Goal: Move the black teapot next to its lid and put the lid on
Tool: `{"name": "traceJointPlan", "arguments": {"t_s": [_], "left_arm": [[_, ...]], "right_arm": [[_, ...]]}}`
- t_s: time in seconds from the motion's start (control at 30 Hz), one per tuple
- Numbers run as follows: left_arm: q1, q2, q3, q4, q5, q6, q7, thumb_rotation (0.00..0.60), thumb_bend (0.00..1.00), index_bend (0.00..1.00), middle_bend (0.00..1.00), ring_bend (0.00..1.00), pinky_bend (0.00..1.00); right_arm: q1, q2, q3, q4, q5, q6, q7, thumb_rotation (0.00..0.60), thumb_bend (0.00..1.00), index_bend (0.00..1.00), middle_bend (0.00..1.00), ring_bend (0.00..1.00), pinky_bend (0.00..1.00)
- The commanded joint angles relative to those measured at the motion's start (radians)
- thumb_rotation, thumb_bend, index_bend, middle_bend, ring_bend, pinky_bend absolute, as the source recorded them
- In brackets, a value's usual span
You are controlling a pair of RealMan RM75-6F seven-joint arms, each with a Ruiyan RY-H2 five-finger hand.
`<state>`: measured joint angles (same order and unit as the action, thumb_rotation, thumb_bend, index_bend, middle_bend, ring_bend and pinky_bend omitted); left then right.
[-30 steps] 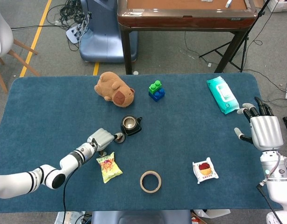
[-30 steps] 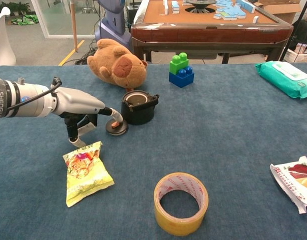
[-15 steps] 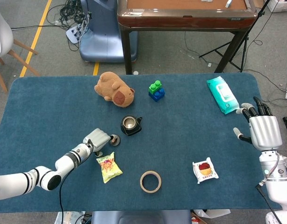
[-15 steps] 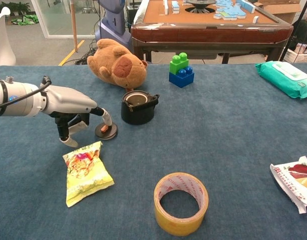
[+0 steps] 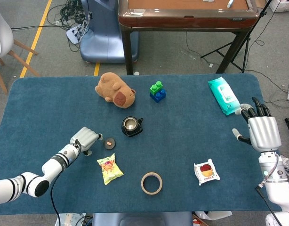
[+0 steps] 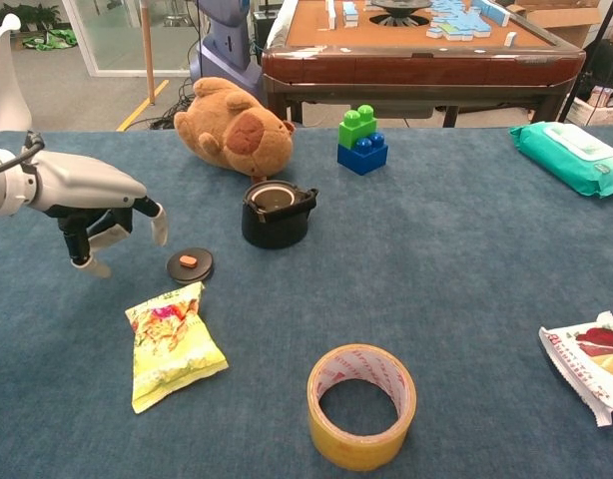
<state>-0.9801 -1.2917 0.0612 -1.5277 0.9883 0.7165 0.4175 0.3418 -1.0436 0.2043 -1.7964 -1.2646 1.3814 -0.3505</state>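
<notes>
1. A blue table point(image 5: 50, 103) seen from above and from chest height, with two robot arms at its edges.
2. The black teapot point(image 5: 131, 126) stands upright near the table's middle, its top open – the lid is off. In the chest view the teapot point(image 6: 276, 214) sits just in front of a plush toy point(image 6: 234, 127).
3. The lid point(image 5: 109, 142) lies flat on the cloth at about 8 o'clock from the teapot, near it but apart. In the chest view the lid point(image 6: 190, 264) shows an orange knob on top.
4. The left hand point(image 5: 84, 139) hovers at 9 o'clock from the lid, not touching it. In the chest view the left hand point(image 6: 99, 214) has its fingers apart and hanging down – holding nothing.
5. The right hand point(image 5: 261, 131) is at the table's right edge, fingers spread and pointing away, empty.
6. A snack bag point(image 5: 109, 168) lies at 6 o'clock from the lid.
7. A tape roll point(image 5: 151, 183) lies at 5 o'clock from the teapot, well apart.
</notes>
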Motion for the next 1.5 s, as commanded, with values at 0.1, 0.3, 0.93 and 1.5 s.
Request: {"name": "traceJointPlan", "arguments": {"t_s": [0.1, 0.3, 0.93, 1.5], "left_arm": [[0.035, -0.059, -0.025, 0.045, 0.071, 0.062, -0.019, 0.6, 0.21, 0.28, 0.75, 0.6, 0.56], [0.024, -0.118, -0.059, 0.088, 0.064, 0.052, -0.014, 0.6, 0.21, 0.27, 0.75, 0.6, 0.56], [-0.004, -0.205, -0.066, 0.153, -0.01, 0.004, 0.073, 0.6, 0.21, 0.24, 0.75, 0.6, 0.56], [-0.009, -0.223, -0.069, 0.191, -0.052, -0.008, 0.099, 0.6, 0.21, 0.25, 0.77, 0.61, 0.56]], "right_arm": [[-0.004, 0.001, -0.001, 0.0, 0.0, 0.001, 0.001, 0.6, 0.2, 0.36, 0.26, 0.07, 0.16], [-0.013, 0.007, 0.0, 0.001, 0.003, 0.006, 0.009, 0.6, 0.2, 0.36, 0.26, 0.07, 0.16], [-0.033, 0.015, -0.001, 0.019, 0.004, 0.006, 0.048, 0.6, 0.2, 0.36, 0.26, 0.07, 0.16], [-0.04, 0.016, 0.0, 0.031, 0.006, 0.0, 0.061, 0.6, 0.2, 0.36, 0.26, 0.07, 0.16]]}}
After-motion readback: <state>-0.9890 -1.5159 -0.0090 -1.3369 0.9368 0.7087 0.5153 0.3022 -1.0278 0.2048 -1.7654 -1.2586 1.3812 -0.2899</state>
